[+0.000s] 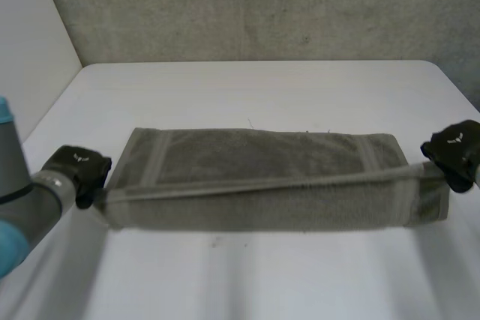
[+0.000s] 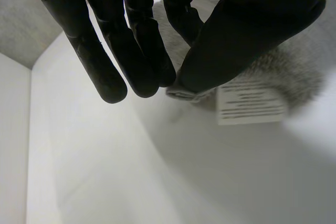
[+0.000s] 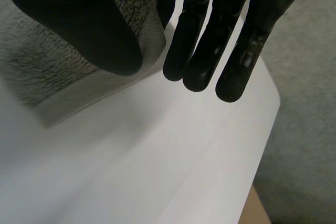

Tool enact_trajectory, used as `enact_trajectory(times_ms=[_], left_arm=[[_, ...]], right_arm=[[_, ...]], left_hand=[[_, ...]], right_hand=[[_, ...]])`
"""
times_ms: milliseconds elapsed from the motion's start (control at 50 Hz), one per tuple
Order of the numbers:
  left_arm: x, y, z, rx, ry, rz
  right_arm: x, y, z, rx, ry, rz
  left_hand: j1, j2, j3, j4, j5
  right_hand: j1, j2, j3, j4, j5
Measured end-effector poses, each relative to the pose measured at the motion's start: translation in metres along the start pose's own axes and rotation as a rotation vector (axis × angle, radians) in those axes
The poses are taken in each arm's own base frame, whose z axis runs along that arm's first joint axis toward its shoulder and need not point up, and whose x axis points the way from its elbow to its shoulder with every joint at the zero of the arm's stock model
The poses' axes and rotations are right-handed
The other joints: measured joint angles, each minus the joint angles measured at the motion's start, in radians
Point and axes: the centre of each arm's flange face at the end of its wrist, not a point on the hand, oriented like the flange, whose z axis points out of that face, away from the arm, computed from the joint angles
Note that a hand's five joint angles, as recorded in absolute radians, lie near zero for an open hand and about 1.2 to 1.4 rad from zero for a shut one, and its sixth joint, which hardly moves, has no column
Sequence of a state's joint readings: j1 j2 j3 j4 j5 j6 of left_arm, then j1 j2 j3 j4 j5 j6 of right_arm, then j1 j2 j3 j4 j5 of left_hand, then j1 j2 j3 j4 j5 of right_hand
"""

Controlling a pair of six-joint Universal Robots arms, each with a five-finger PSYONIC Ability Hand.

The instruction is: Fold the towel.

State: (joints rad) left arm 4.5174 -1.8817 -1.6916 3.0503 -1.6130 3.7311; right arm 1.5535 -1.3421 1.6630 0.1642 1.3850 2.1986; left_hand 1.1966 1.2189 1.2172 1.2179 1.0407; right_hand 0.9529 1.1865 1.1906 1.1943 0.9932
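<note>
A grey-green towel (image 1: 262, 162) lies across the middle of the white table (image 1: 262, 88), its near edge lifted and stretched taut between both hands. My left hand (image 1: 81, 174) holds the towel's near left corner. In the left wrist view its thumb (image 2: 247, 30) pinches the towel's corner (image 2: 184, 92) against the fingers (image 2: 131, 51), with a white care label (image 2: 251, 103) hanging beside it. My right hand (image 1: 454, 151) grips the near right corner. In the right wrist view its thumb (image 3: 79, 19) presses the towel (image 3: 136, 19) against the fingers (image 3: 210, 35).
The table's right edge (image 3: 262, 145) runs just past my right hand, with grey floor beyond. A grey wall (image 1: 247, 5) stands behind the table and a pale wall (image 1: 30, 35) at the left.
</note>
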Motion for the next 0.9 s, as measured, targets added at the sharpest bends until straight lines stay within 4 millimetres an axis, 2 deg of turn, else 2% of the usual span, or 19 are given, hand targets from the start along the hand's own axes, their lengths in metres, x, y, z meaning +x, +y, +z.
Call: enact_trajectory(times_ms=[60,220,360,400,480,560,580,600,620,640,660,680,780,900], left_arm=[[-0.001,-0.007,0.030,0.035,-0.015,0.015],[0.003,-0.033,0.090,0.160,-0.059,0.029],[0.007,-0.058,0.129,0.270,-0.097,0.033],[0.007,-0.059,0.131,0.276,-0.100,0.033],[0.008,-0.068,0.155,0.325,-0.124,0.033],[0.010,-0.069,0.168,0.342,-0.134,0.032],[0.010,-0.069,0.170,0.344,-0.136,0.032],[0.011,-0.069,0.172,0.348,-0.137,0.032],[0.012,-0.069,0.173,0.350,-0.137,0.032],[0.013,-0.069,0.173,0.353,-0.135,0.033],[0.014,-0.069,0.174,0.355,-0.134,0.033],[0.017,-0.070,0.173,0.363,-0.132,0.034],[0.022,-0.077,0.166,0.392,-0.124,0.036],[0.013,-0.098,0.136,0.450,-0.136,0.031]], right_arm=[[-0.002,-0.003,0.026,0.027,0.032,0.014],[-0.009,-0.004,0.081,0.038,0.111,0.009],[-0.009,-0.012,0.111,0.090,0.193,-0.011],[-0.008,-0.013,0.114,0.096,0.203,-0.013],[-0.009,-0.017,0.130,0.115,0.250,-0.025],[-0.011,-0.016,0.140,0.108,0.262,-0.030],[-0.012,-0.015,0.142,0.103,0.265,-0.030],[-0.013,-0.014,0.145,0.098,0.267,-0.031],[-0.014,-0.014,0.146,0.094,0.269,-0.031],[-0.014,-0.014,0.146,0.088,0.273,-0.030],[-0.014,-0.014,0.147,0.084,0.277,-0.029],[-0.013,-0.014,0.147,0.070,0.291,-0.026],[-0.007,-0.019,0.141,0.051,0.332,-0.005],[0.013,-0.038,0.108,0.118,0.361,0.107]], left_hand=[[0.000,0.000,0.000,0.000,0.000],[0.001,0.000,0.000,0.000,0.000],[0.001,0.000,0.000,0.000,0.000],[0.001,0.000,0.000,0.000,0.000],[0.001,0.000,0.000,0.000,0.000],[0.001,0.000,0.000,0.000,0.000],[-0.081,-0.110,-0.108,-0.095,-0.090],[-0.270,-0.274,-0.267,-0.270,-0.261],[-0.270,-0.274,-0.267,-0.270,-0.261],[-0.452,-0.430,-0.420,-0.426,-0.418],[-0.673,-0.641,-0.625,-0.637,-0.612],[-0.871,-0.862,-0.848,-0.842,-0.844],[-0.972,-0.996,-0.992,-0.992,-0.975],[-1.011,-1.042,-1.041,-1.039,-1.003]], right_hand=[[0.000,0.000,0.000,0.000,0.000],[0.000,0.000,0.000,0.000,0.000],[0.000,0.000,0.000,0.000,0.000],[0.000,0.000,0.000,0.000,0.000],[0.000,0.000,0.000,0.000,0.000],[0.000,0.000,0.000,0.000,0.000],[-0.075,-0.097,-0.098,-0.098,-0.091],[-0.274,-0.358,-0.355,-0.354,-0.328],[-0.453,-0.546,-0.519,-0.518,-0.490],[-0.453,-0.546,-0.519,-0.518,-0.490],[-0.645,-0.779,-0.753,-0.751,-0.723],[-0.729,-0.913,-0.913,-0.916,-0.879],[-0.740,-0.961,-0.977,-0.957,-0.933],[-0.740,-0.961,-0.977,-0.957,-0.934]])
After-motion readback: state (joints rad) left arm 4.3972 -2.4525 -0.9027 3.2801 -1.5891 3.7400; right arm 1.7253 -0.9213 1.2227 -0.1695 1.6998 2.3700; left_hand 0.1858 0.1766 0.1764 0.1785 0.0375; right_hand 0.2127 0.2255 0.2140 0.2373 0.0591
